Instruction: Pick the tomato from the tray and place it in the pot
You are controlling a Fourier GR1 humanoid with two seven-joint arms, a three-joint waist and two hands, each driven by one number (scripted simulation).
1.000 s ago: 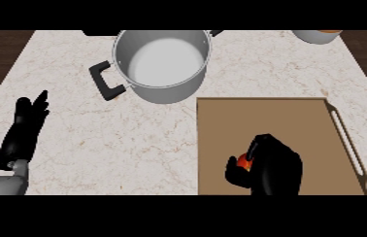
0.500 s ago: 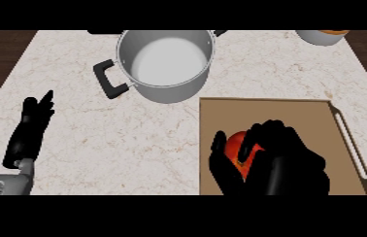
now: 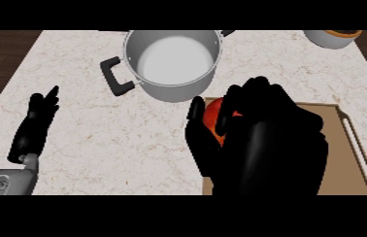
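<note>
My right hand (image 3: pixel 269 139) is curled round the red tomato (image 3: pixel 213 118), which shows only as a patch between the thumb and the fingers. The hand is raised high and looms large over the brown tray (image 3: pixel 331 115), hiding most of it. The steel pot (image 3: pixel 172 61) with black handles stands just beyond and left of the hand, its inside bare. At the left edge my left hand (image 3: pixel 34 129) rests open on the counter, fingers straight and pointing away.
A white bowl (image 3: pixel 331 37) with something orange inside sits at the back right corner. The marble counter (image 3: pixel 114 148) spreads between my two hands. Dark floor shows past the counter's left edge.
My right hand has risen off the tray with the tomato and moved up and left toward the pot. The left hand has stayed in place.
</note>
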